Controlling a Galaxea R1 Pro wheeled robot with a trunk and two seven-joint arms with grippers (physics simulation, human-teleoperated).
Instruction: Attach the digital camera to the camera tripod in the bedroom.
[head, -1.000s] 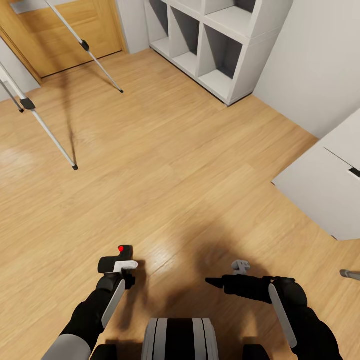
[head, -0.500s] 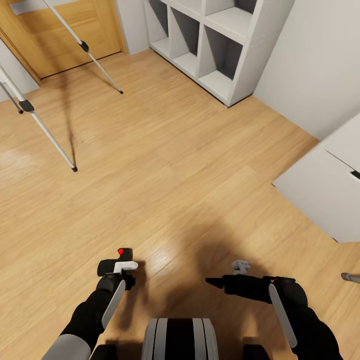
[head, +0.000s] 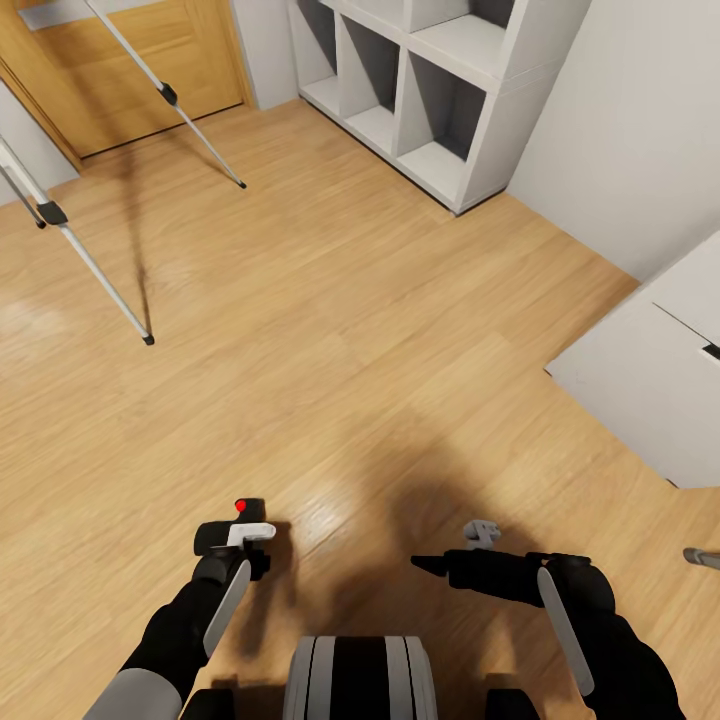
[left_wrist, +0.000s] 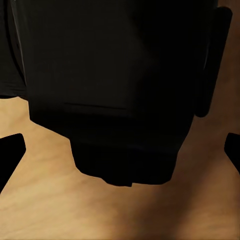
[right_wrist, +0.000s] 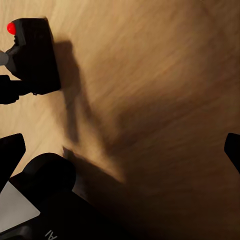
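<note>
No readable brand anywhere; the right wrist view is catching just a pale "A"-like mark on the robot's dark body, too cut off to read. The left gripper is clamping the camera, its red spot showing on top, low over the floor. In the left wrist view the camera is sitting as a dark block between the fingers. The right gripper is hanging open with nothing in it, fingertips wide apart, looking across at the camera. The tripod is standing well apart near the floor's far left corner, 3 silver legs showing, its head cut off. Behind it, the door. The shelf is lining the far wall, and a white cabinet is jutting in from the right edge.
</note>
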